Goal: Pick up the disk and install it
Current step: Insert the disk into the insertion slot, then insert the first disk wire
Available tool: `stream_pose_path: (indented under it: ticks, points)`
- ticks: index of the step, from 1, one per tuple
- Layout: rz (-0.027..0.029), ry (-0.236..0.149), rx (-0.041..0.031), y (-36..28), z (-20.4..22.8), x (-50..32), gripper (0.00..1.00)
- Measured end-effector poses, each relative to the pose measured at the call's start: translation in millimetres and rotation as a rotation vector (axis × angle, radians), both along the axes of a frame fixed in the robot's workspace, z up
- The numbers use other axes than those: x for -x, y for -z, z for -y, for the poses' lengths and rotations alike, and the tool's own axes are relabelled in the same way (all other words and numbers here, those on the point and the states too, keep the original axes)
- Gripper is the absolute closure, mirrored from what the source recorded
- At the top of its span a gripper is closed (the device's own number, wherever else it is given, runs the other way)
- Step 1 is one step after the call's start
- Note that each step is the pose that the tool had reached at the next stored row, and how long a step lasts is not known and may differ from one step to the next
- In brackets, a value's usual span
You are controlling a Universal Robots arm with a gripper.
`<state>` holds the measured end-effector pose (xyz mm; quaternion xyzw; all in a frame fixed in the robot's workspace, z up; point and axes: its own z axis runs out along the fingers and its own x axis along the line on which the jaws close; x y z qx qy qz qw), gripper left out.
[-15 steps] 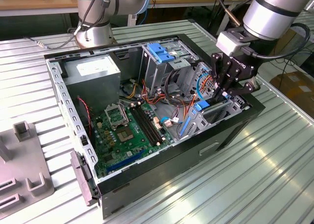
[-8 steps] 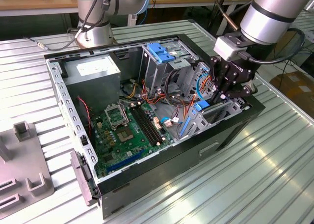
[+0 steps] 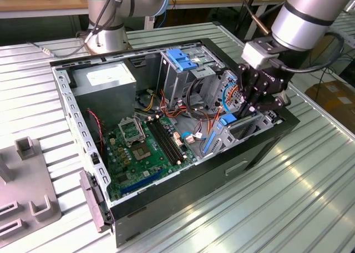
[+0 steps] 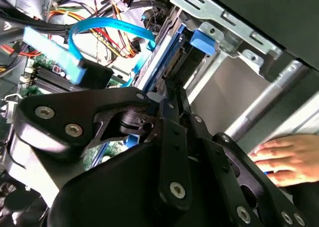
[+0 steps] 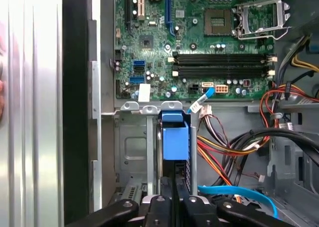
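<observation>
the gripper (image 3: 244, 112) is at the exterior view's right, about mid height, over the front corner of the open computer case (image 3: 266, 147). its 2 fingers (image 5: 168, 197) stand narrow and, as far as i can judge, pinch the thin edge of the disk (image 5: 175, 137). the disk stands on its edge in the metal drive bay (image 5: 132, 152), partly inside the slot, and its blue bracket faces the first wrist view.

i think the step in hand is seating the disk. to do it well, the disk should stay square to the walls of the bay, so that the plastic rails slide and do not jam. the push should go straight along the slot, with little force. the bundle of red, yellow and black cables (image 5: 224, 147) and the flat blue cable (image 4: 109, 25) lie just beside the bay and could be caught. 1 person's hand (image 4: 286, 157) rests near the case wall, so slow motion seems wise.

the bay is thin stamped sheet metal, grey and slightly shiny, with sharp folded tabs. the bracket is smooth moulded plastic. the motherboard (image 5: 199, 48) is green and flat, full of small parts. the table (image 3: 310, 208) is ribbed bright metal.
</observation>
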<state>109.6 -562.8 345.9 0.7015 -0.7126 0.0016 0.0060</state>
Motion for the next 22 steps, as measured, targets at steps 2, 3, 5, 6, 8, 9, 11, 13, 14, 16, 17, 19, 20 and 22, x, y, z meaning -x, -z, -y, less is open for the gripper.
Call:
stream_pose_path:
  ticks: [2,3,5,6,8,9,11,13,14,16,17,19,20,22]
  points:
    - [0.0000,0.000,0.0000,-5.4,0.0,0.0,0.82]
    - [0.0000,0.000,-0.0002,-5.3,0.0,0.0,0.82]
    - [0.0000,0.000,0.0000,-5.6,0.0,0.0,0.82]
    - [0.0000,0.000,-0.0001,-5.8,0.0,0.0,0.82]
    - [0.0000,0.000,-0.0001,-5.9,0.0,0.0,0.82]
    - [0.0000,0.000,-0.0001,-6.0,0.0,0.0,0.82]
    - [0.0000,0.000,0.0000,-6.1,0.0,0.0,0.82]
    - [0.0000,0.000,-0.0001,-6.2,0.0,0.0,0.82]
    - [0.0000,0.000,-0.0001,-6.2,0.0,0.0,0.82]
    - [0.0000,0.000,-0.0001,-6.3,0.0,0.0,0.82]
    - [0.0000,0.000,-0.0001,-6.3,0.0,0.0,0.82]
    - [0.0000,-0.010,0.0000,-7.8,0.1,0.0,0.82]
    - [0.0000,-0.014,-0.0001,-8.7,0.1,0.0,0.82]
    - [-0.0001,-0.021,-0.0002,-17.6,0.1,0.0,0.82]
